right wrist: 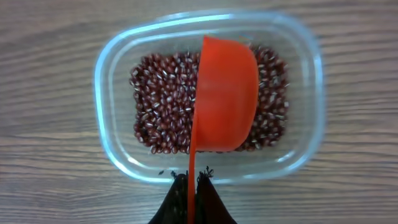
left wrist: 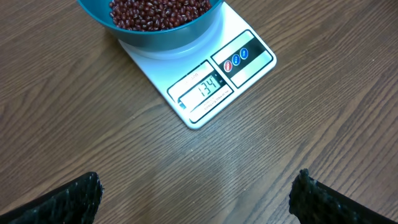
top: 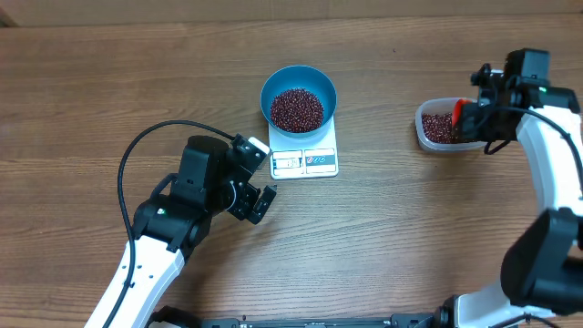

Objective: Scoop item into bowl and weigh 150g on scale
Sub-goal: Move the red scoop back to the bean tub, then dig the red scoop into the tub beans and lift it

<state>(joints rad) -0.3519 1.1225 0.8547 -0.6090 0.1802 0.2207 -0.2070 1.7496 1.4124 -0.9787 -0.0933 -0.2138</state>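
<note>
Over the wood-grain surface (top: 109, 73), my left gripper (left wrist: 196, 185) gapes empty near the scale (left wrist: 158, 71); my right gripper (right wrist: 191, 180) clamps a red scoop (right wrist: 227, 93) above the tub (right wrist: 115, 143).

Table (top: 91, 73): I'm seeing brown wood grain, matt, running under the scale (left wrist: 161, 71).
Scale: smooth white plastic, its front panel looking glossy.
Bowl (left wrist: 168, 34), on the scale: blue plastic, smooth, shining softly.
Beans (top: 296, 108) in the bowl: red-brown skins glinting slightly.
Tub (right wrist: 102, 74), right of the scale: clear plastic, glossy, catching glare.
Scoop (right wrist: 225, 93): I'm reading it as orange-red plastic, smooth, semi-matt.
</note>
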